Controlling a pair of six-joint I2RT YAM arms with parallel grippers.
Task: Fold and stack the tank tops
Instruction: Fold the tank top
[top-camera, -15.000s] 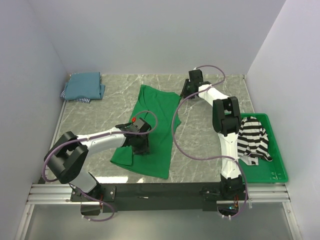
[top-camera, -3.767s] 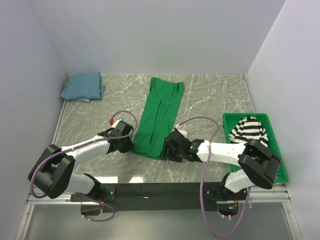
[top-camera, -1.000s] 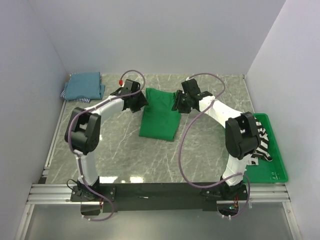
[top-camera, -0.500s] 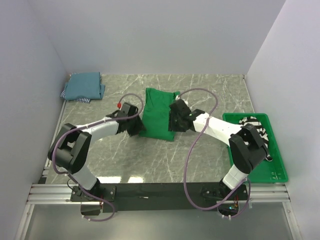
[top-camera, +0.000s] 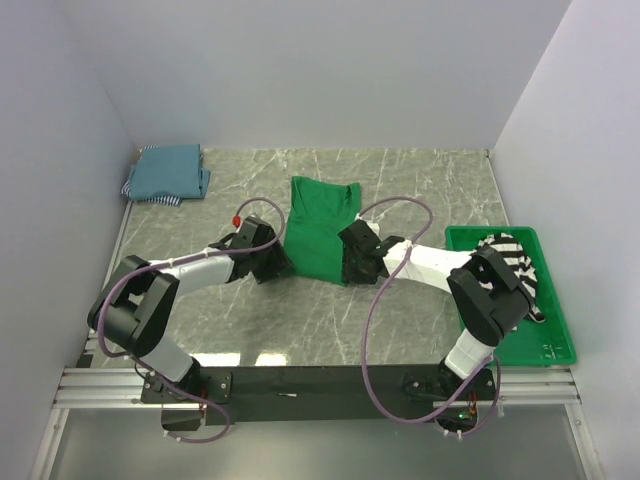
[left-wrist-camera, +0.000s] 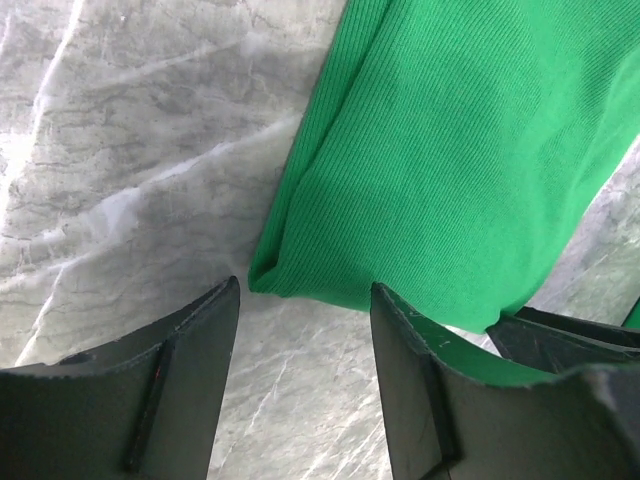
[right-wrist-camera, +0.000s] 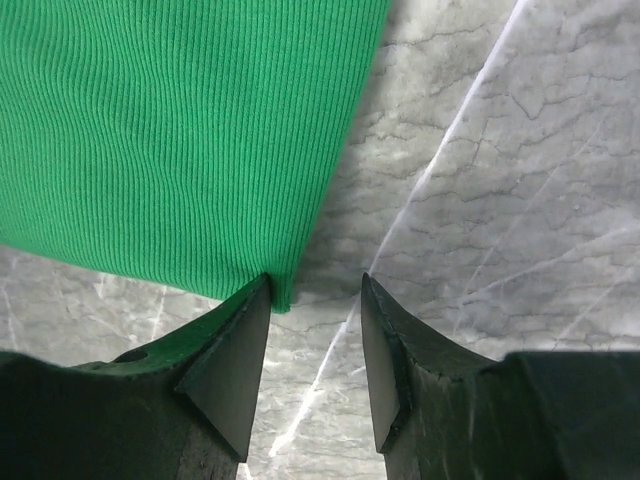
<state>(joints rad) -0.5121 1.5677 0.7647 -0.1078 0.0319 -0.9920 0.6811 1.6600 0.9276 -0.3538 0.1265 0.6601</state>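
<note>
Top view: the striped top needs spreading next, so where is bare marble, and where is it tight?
Bare: the far right marble between the green tank top and the tray; the strip between the teal stack and the green top; the near middle before the base rail. Tight: the green top's near edge, flanked by the left end effector and right end effector.

Ribbed matt knit cloth — green tank top (left-wrist-camera: 450, 150); glossy veined stone — table (left-wrist-camera: 120, 150).
</note>
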